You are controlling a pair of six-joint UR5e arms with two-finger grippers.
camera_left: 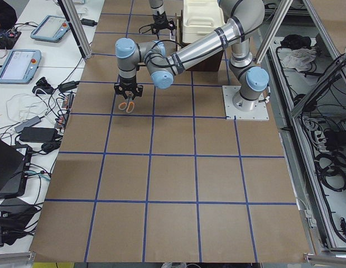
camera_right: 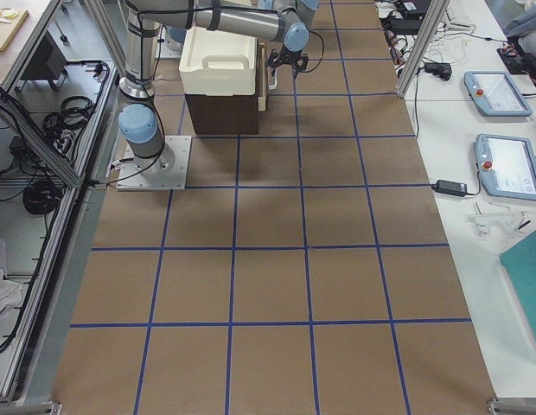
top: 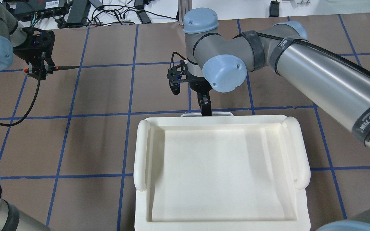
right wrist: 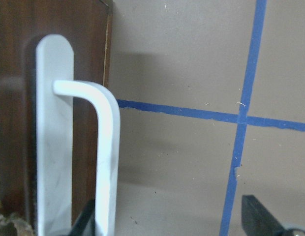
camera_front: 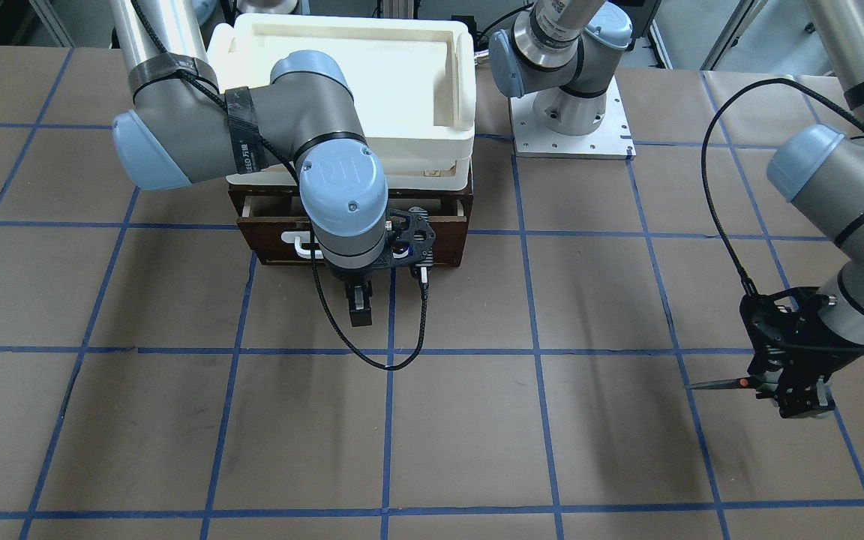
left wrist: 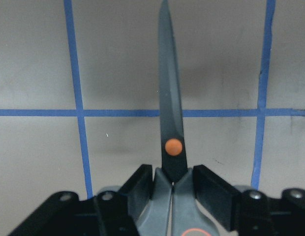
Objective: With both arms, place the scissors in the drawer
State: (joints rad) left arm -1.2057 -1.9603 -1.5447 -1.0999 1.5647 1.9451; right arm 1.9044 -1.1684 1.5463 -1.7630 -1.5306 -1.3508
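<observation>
My left gripper [camera_front: 792, 394] is shut on the grey handles of the scissors [camera_front: 724, 384] and holds them above the table, far to the side of the drawer. The dark blades and orange pivot point away from it, as the left wrist view [left wrist: 170, 118] and the overhead view [top: 65, 67] show. The dark brown drawer [camera_front: 443, 240] sits under a cream bin, and a thin pale strip shows above its front. My right gripper [camera_front: 359, 301] is open at the drawer's white bar handle [right wrist: 107, 147], with one finger [right wrist: 86, 222] between bar and front and the other [right wrist: 260, 216] outside.
A cream-white plastic bin [top: 142, 144] rests on top of the drawer cabinet and hides it from above. The left arm's base plate [camera_front: 612, 139] stands beside the cabinet. Brown paper with blue tape lines [camera_front: 537, 349] covers the table.
</observation>
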